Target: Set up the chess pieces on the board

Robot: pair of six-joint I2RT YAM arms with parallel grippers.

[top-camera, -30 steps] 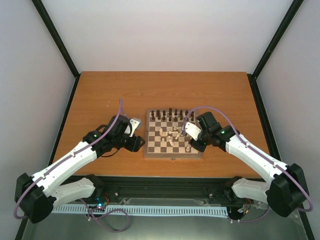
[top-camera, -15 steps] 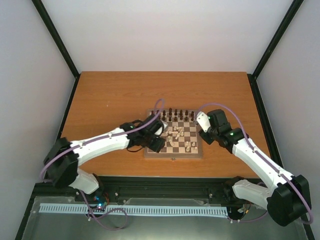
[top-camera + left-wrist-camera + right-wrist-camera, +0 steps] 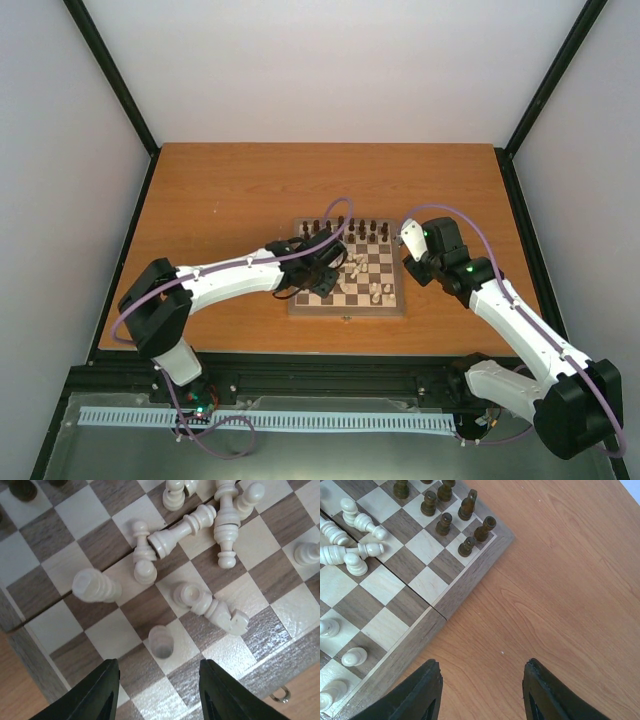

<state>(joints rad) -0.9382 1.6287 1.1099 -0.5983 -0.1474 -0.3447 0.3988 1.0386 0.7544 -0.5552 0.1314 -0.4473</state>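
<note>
The board [image 3: 345, 310] lies mid-table. Dark pieces [image 3: 345, 228] stand along its far rows. Cream pieces [image 3: 357, 268] lie heaped mid-board. My left gripper [image 3: 322, 278] hangs over the board's left part, open and empty. In the left wrist view, the left gripper [image 3: 157, 695] sits just short of an upright cream pawn [image 3: 161, 641]; a fallen cream knight [image 3: 215, 607] and toppled cream pieces [image 3: 200, 517] lie beyond. My right gripper [image 3: 412, 268] is open and empty over bare table, right of the board. In its own view, the right gripper [image 3: 482, 695] is beside the middle of the board's right edge.
An upright cream piece [image 3: 95, 586] stands left of the pawn. Dark pieces [image 3: 455, 515] stand near the board's far right corner. Cream pawns [image 3: 354, 656] stand along the board's right side. A small latch [image 3: 282, 696] sits on the board's edge. Black frame posts bound the table.
My left arm swung right, from beside the board to over its left squares. My right gripper drew back off the board to the table at its right.
</note>
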